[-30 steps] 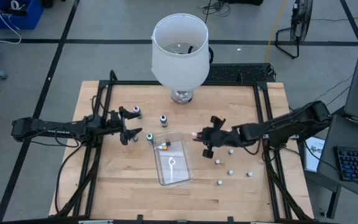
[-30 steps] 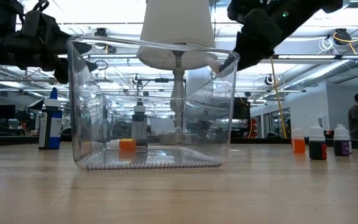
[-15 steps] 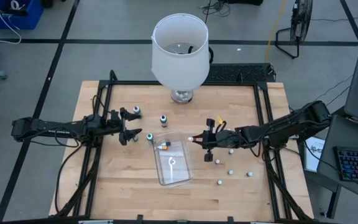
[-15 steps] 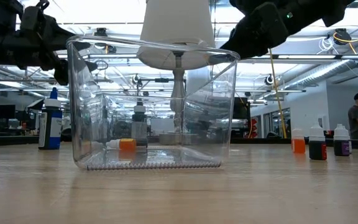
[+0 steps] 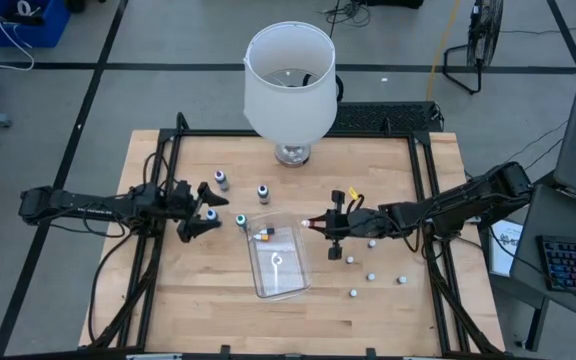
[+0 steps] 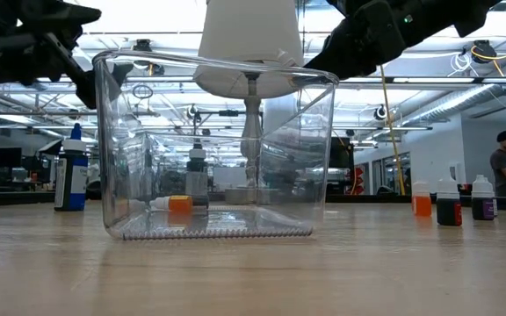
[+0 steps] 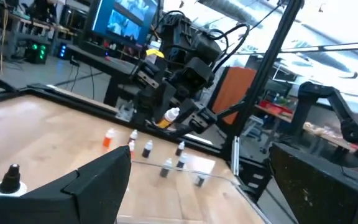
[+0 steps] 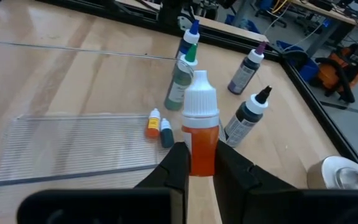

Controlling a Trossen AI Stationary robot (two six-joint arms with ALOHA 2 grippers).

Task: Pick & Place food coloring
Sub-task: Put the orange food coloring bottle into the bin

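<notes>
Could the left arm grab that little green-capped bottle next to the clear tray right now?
Probably yes. The left gripper is open, empty and high above the table, so it would have to come down first; the clear tray sits past the bottle, not in the way.

Wooden table bears tray, bottles, lamp

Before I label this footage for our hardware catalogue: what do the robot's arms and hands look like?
Both arms are slim, black, jointed tubes with dark cables alongside. The left hand has black angular fingers; the right hand is black too, with a small yellow part just behind it.
</notes>
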